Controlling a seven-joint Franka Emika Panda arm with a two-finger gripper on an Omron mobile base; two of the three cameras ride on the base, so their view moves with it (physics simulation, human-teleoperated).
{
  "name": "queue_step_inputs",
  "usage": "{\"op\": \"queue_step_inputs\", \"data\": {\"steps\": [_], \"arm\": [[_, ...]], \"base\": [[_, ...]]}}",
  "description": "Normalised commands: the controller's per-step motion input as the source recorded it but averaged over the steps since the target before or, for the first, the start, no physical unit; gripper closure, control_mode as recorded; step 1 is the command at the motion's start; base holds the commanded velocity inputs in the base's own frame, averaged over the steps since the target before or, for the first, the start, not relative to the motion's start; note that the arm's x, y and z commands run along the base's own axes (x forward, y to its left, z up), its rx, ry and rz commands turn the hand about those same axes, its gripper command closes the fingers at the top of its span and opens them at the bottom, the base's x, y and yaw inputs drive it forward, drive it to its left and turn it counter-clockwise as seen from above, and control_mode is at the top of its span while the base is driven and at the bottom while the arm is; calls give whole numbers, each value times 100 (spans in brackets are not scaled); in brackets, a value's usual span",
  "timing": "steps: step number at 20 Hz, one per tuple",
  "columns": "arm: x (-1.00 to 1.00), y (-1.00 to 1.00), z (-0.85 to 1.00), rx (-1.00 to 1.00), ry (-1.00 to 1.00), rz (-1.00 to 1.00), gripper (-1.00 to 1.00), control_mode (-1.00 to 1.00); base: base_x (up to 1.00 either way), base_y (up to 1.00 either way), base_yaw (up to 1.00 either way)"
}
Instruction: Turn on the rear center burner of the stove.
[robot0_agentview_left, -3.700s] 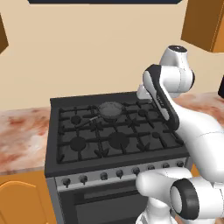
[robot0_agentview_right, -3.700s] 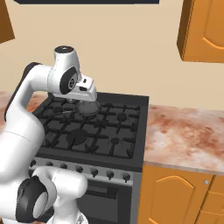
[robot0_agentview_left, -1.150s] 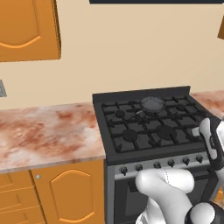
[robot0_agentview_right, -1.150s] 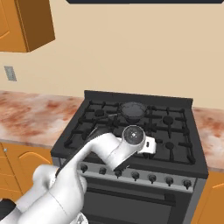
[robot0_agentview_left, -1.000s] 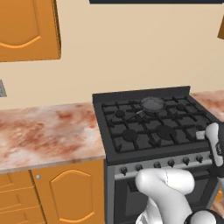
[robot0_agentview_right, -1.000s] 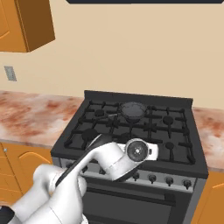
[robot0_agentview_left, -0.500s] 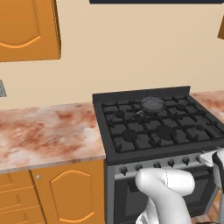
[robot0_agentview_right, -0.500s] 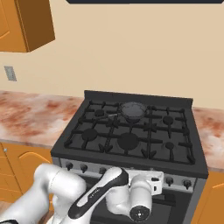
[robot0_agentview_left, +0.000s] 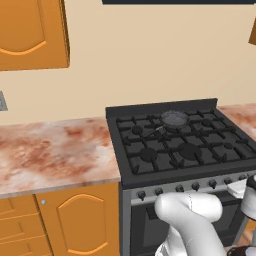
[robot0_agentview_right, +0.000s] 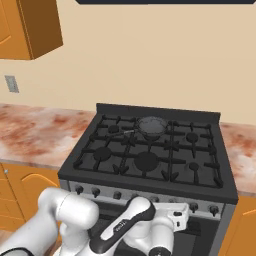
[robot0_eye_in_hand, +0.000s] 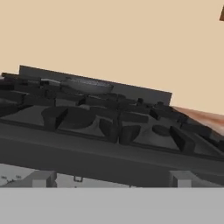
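Mostly, we saw the stove (robot0_agentview_left: 175, 145) square between the marbled counters (robot0_agentview_left: 55, 150), its silver knob strip (robot0_agentview_right: 145, 197) partly covered by the folded white arm (robot0_agentview_right: 125, 225). A grey pan (robot0_agentview_right: 152, 125) sat on the rear center burner (robot0_agentview_right: 151, 131) against the raised back rim, so we could hardly make out the burner cap beneath it. The wider front burner (robot0_agentview_right: 146, 161) lay just ahead of it. From the hand camera we looked low across the stove's front edge, the pan (robot0_eye_in_hand: 87, 84) far behind the grates. We could not tell whether the fingers were apart or together; the gripper itself was too hidden to make out.
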Motion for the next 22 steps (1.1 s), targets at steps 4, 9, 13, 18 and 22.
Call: {"op": "queue_step_inputs", "data": {"steps": [4,9,13,18,22], "arm": [[0,0,-32,0,0,4,-100,-100],[0,-4,-48,0,0,7,-100,-100],[0,-20,-32,0,0,8,-100,-100],[2,-20,-19,0,0,5,-100,-100],[21,-4,-27,0,0,1,-100,-100]], "base": [[0,0,0],[0,0,0],[0,0,0],[0,0,0],[0,0,0]]}}
